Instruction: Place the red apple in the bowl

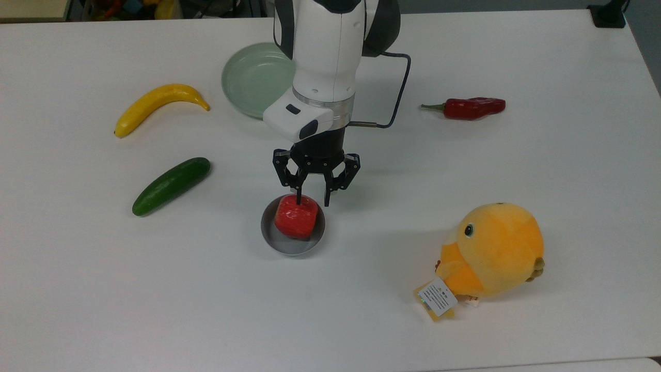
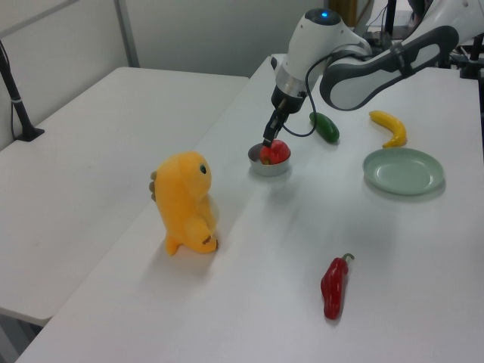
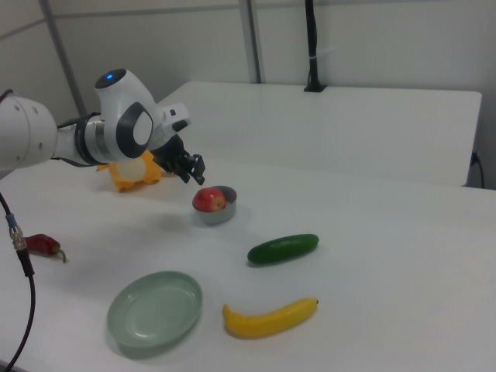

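Apple: the red apple (image 1: 295,217) sat in the bowl (image 1: 272,238), mid-frame in the top view.
Gripper: the gripper (image 1: 312,200) was spread open, empty, just above.
Risk: a careless lift might have clipped the apple, tipping the bowl.

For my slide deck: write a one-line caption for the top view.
The red apple sits in the bowl beneath the open gripper, among a banana, cucumber and plush toy.
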Robot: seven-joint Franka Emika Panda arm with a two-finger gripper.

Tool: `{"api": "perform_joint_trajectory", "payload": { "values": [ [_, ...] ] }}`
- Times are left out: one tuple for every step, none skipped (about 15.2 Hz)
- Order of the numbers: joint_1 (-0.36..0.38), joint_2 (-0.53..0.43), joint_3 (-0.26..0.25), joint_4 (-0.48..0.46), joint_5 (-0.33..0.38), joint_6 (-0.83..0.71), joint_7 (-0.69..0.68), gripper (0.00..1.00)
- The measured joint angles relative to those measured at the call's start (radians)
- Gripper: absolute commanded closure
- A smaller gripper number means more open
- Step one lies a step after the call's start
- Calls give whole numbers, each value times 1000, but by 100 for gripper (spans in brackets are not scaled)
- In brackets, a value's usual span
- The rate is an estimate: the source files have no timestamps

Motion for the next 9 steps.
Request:
{"api": "perform_joint_trajectory", "payload": {
  "values": [
    [0,0,0,-4,0,0,0,0],
    [0,0,0,-7,0,0,0,0],
    [0,0,0,-8,0,0,0,0],
    [0,0,0,-8,0,0,0,0],
    [0,0,0,-7,0,0,0,0],
    [0,-2,0,-7,0,0,0,0],
    [0,-7,0,-7,0,-5,0,0],
    [0,-16,0,-6,0,-27,0,0],
    [1,-33,0,-3,0,-74,0,0]
  ]
}}
